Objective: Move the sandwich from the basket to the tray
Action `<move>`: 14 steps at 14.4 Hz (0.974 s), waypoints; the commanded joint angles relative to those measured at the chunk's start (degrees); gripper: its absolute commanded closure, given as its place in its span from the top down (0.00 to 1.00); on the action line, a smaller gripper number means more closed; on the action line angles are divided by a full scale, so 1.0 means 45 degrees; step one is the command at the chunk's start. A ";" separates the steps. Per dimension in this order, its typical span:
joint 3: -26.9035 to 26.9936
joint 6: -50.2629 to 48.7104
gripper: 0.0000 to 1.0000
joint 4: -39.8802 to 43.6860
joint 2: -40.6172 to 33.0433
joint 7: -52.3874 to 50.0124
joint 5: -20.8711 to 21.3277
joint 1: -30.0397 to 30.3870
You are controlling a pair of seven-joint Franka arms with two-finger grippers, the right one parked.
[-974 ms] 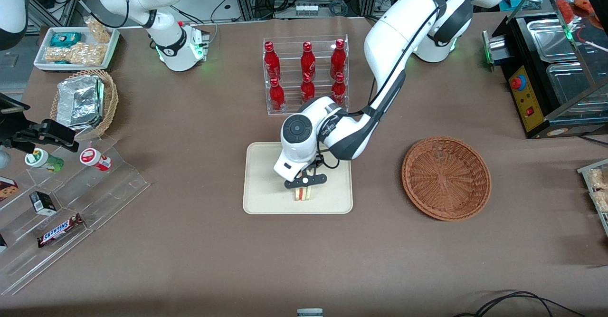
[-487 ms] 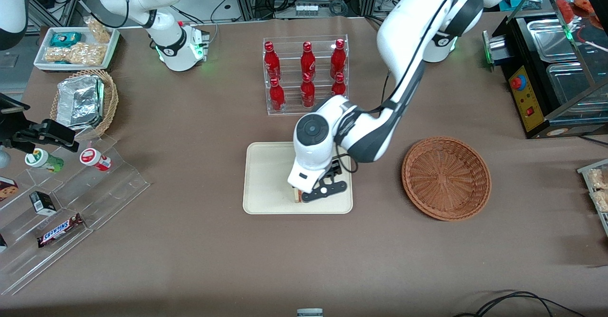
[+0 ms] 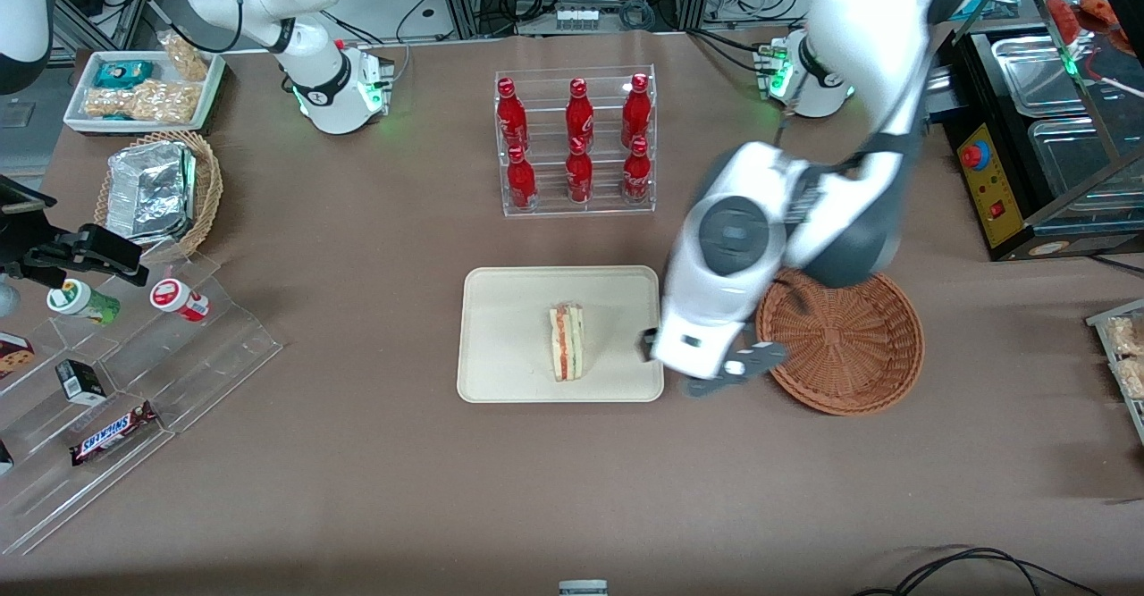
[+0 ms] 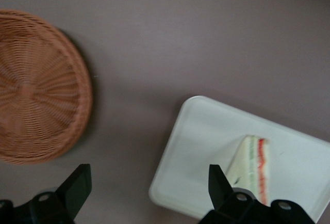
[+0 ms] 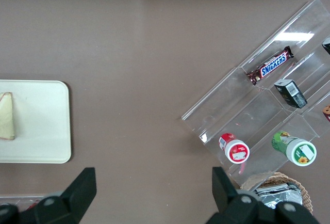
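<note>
The sandwich [image 3: 567,342], a pale wedge with red and green layers, stands on its edge on the cream tray [image 3: 505,328], with nothing holding it. My left gripper [image 3: 693,368] hangs high above the table, over the gap between the tray's edge and the reddish-brown woven basket [image 3: 849,337]. It is open and nothing is between its fingers. The wrist view looks down past the gripper [image 4: 148,180] at the basket [image 4: 36,90], which holds nothing, and at the tray [image 4: 206,141] with the sandwich [image 4: 252,164] on it.
A clear rack of red bottles [image 3: 576,140] stands farther from the camera than the tray. Toward the parked arm's end are a stepped acrylic shelf of snacks [image 3: 134,373], a tan basket with foil [image 3: 161,189] and a white snack tray [image 3: 143,87]. A black appliance [image 3: 1028,131] stands at the working arm's end.
The gripper let go of the sandwich on the tray, opened, rose and swung off toward the basket. The sandwich stays standing on the tray.
</note>
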 commanded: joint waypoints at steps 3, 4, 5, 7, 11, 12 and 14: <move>-0.0059 -0.0976 1.00 -0.3068 -0.3133 0.1928 -0.0690 0.2090; -0.0059 -0.1287 1.00 -0.3130 -0.3291 0.2006 -0.0671 0.2422; -0.0039 -0.1851 1.00 -0.3092 -0.3486 0.2046 -0.0651 0.2522; -0.0020 -0.2518 1.00 -0.3072 -0.3741 0.2532 -0.0476 0.2814; 0.0116 -0.2969 1.00 -0.3032 -0.4248 0.2652 -0.0475 0.2855; 0.0156 -0.3008 1.00 -0.3226 -0.4559 0.2690 -0.0456 0.2874; -0.0037 -0.3514 1.00 -0.3598 -0.5205 0.3330 -0.0514 0.3962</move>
